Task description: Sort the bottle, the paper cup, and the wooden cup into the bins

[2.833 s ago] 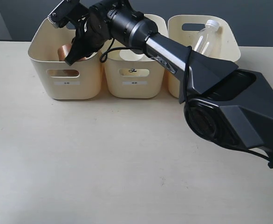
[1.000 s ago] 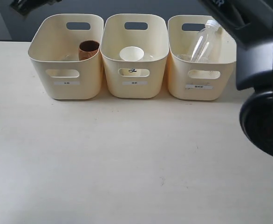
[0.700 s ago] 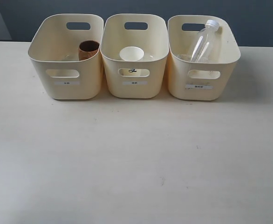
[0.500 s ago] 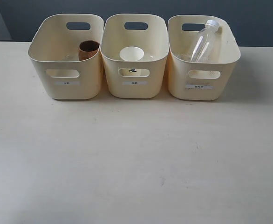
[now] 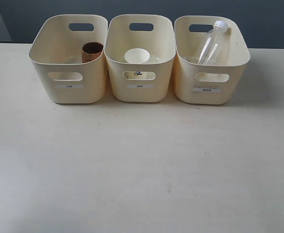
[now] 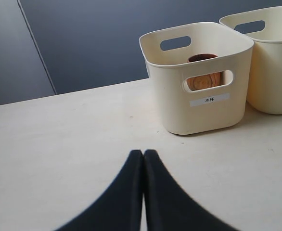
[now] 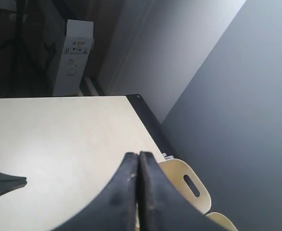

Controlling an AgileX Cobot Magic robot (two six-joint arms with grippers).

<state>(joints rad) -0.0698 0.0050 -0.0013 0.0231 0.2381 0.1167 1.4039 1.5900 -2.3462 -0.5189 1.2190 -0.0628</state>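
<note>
Three bins point(image 5: 68, 85) filled — both arms gone from the exterior view.
Wooden cup point(image 5: 92, 51) left, paper cup point(image 5: 136, 56) middle, bottle point(image 5: 211, 42) right; left gripper point(image 6: 143, 153) and right gripper point(image 7: 138, 156) pinched closed, empty.

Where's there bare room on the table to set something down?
The whole table in front of the bins is bare. Crowded: the back row, bins nearly touching, holding the wooden cup, paper cup and bottle.

Lab-like room, bare table point(image 5: 132, 174) (cream), grey wall point(image 6: 97, 43)
</note>
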